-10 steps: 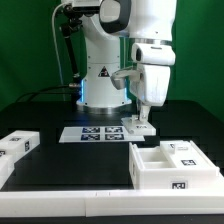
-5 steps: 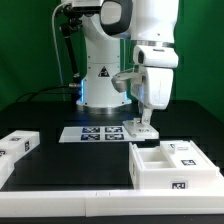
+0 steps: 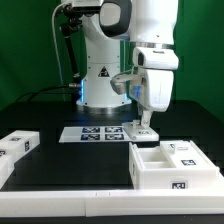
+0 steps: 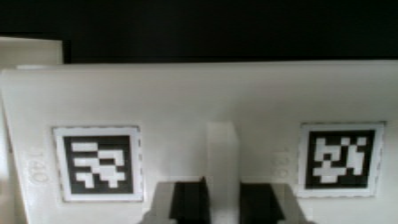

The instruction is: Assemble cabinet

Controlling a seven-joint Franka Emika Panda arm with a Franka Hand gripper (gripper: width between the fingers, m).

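One worktop (image 3: pixel 60 178): black; carries every loose part.
Arm (image 3: pixel 150 40): white and glossy; comes down from 12 o'clock in the exterior view, with the wrist just right of frame centre.
Cabinet box (image 3: pixel 150 172): white, open-topped, at 4 o'clock in the exterior view. One tag on the near face. A tagged white piece sits at its 2 o'clock corner; cannot tell whether inside or on the rim.
Loose blocks (image 3: pixel 15 145): white, tagged, at 8 o'clock in the exterior view; well apart from the cabinet box.
Marker board (image 3: pixel 92 133): flat on the worktop near frame centre, at 11 o'clock of the cabinet box.
Small panel (image 3: pixel 140 129) (image 4: pixel 196 100): white cabinet part at the marker board's 3 o'clock end, directly under the wrist. The wrist view shows two tags on either side of a raised centre rib. Cannot tell whether it rests on the worktop or is lifted clear.
Fingers (image 3: pixel 144 120): nearly closed, one dark pad on each side of the small panel's rib, gripping it.
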